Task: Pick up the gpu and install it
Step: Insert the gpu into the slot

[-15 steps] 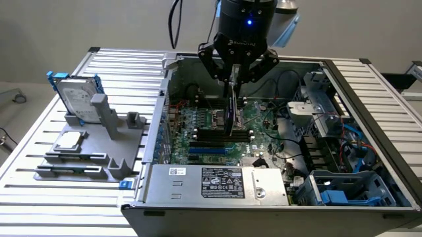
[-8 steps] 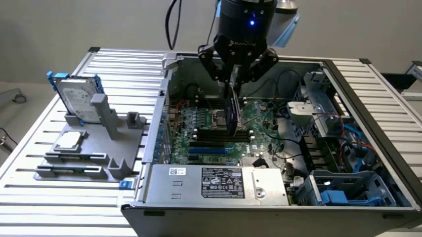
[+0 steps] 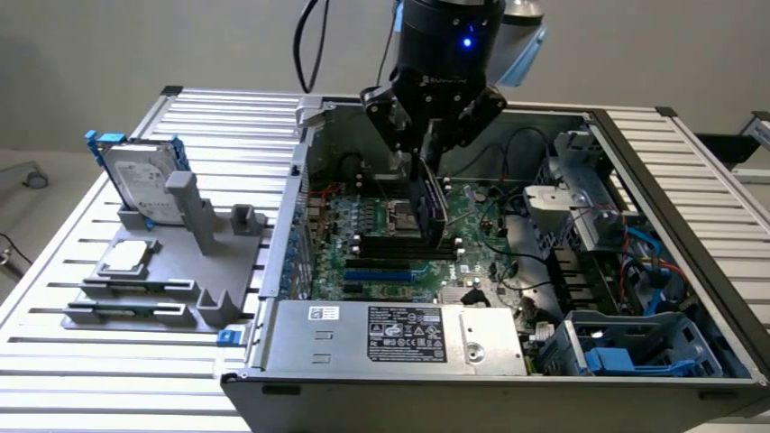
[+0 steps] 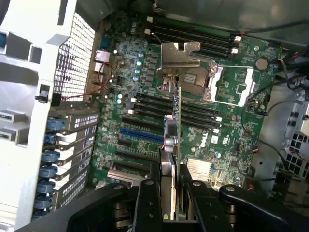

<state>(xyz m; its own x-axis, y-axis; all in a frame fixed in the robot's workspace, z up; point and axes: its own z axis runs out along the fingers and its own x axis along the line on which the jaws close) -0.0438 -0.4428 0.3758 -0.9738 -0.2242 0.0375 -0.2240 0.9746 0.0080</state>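
Observation:
My gripper (image 3: 435, 149) hangs inside the open computer case (image 3: 288, 225), shut on the gpu (image 3: 428, 206). The card hangs upright and edge-on from the jaws, above the green motherboard (image 3: 373, 234) near its middle. In the wrist view the gpu (image 4: 175, 140) runs as a thin edge out from between my gripper (image 4: 174, 195) fingers, its silver end bracket (image 4: 179, 52) at the far end over the motherboard (image 4: 231, 145). The card's lower edge is over the row of black slots (image 4: 145, 104), and I cannot tell whether it touches them.
A silver hard drive in a blue frame (image 3: 139, 179) and a small square CPU chip (image 3: 126, 259) sit on a grey fixture (image 3: 180, 289) at the exterior view's left. The power supply (image 3: 385, 334), drive cages (image 3: 626, 347) and cables (image 3: 650, 262) crowd the case.

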